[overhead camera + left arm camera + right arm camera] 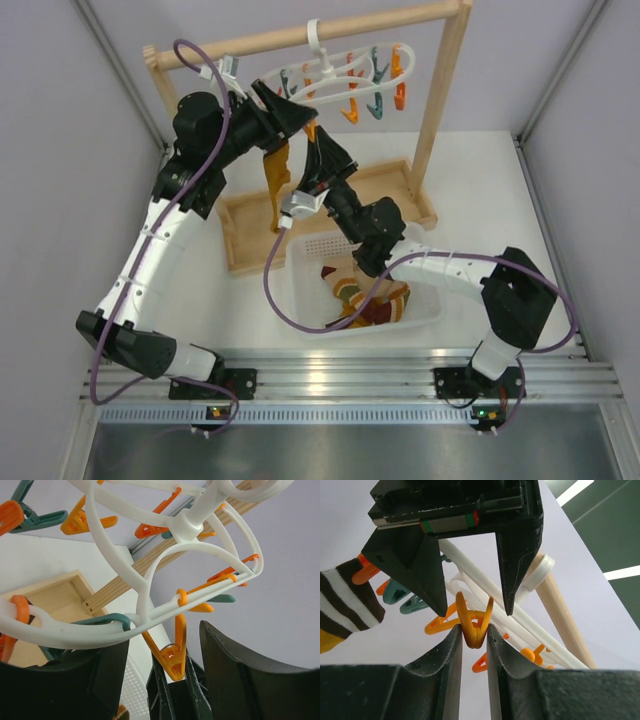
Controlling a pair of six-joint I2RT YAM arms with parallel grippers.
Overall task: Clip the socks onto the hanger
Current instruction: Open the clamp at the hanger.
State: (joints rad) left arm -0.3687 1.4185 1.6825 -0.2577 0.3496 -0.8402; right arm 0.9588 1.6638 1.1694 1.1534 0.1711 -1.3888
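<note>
**A:** Where is the hanger?

**B:** The hanger (187,527) hangs by its hook from the wooden rail frame (441,110). The frame stands along the far edge of the tabletop (480,200). Orange and teal pegs (376,100) dangle from the hanger's white rings.

**A:** And the socks?

**B:** One mustard sock (275,180) hangs below the hanger's left end, with its dark-and-white striped cuff uppermost, close to the ring. The other striped socks (360,295) lie heaped in a white basket (287,285) at the middle of the near edge.

**A:** What about the right gripper?

**B:** The right gripper (474,631) is raised under the hanger. Its fingers are closed on an orange peg (172,657), one finger pressed against each side. I can't tell which end of the peg they pinch.

**A:** And the left one?

**B:** The left gripper (298,117) is up at the same peg, reaching in from the left side of the tabletop. Its fingers are spread wide apart, one on either side of the peg, and nothing is held between them. In both wrist views there is a gap between those fingers and the peg. The right fingers sit in that gap, just below.
</note>
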